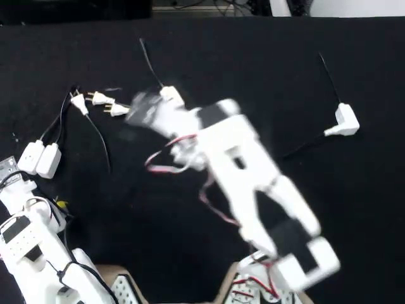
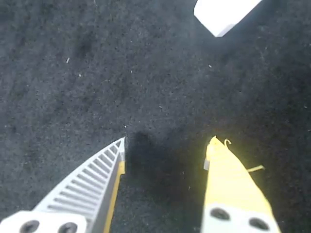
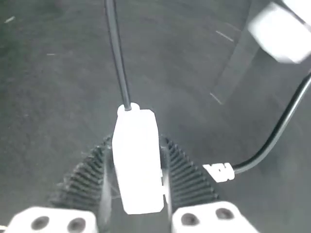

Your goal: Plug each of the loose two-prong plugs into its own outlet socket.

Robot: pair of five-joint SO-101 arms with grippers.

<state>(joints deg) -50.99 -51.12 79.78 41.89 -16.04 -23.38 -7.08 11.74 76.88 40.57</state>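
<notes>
Blurry and cut-off bits
From above the right claw [image 1: 168, 100] is a smear. One white block [image 2: 221, 14] runs off the edge; a far white lump [image 3: 281, 35] is fuzzy.

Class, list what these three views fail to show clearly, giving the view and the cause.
- High view: right pincer smeared by motion blur; grip unreadable there.
- Right wrist view: white object at the top right cut off by the edge.
- Left wrist view: white object cut off by the edge.
- High view: prongs of the loose plugs too small to count.
</notes>
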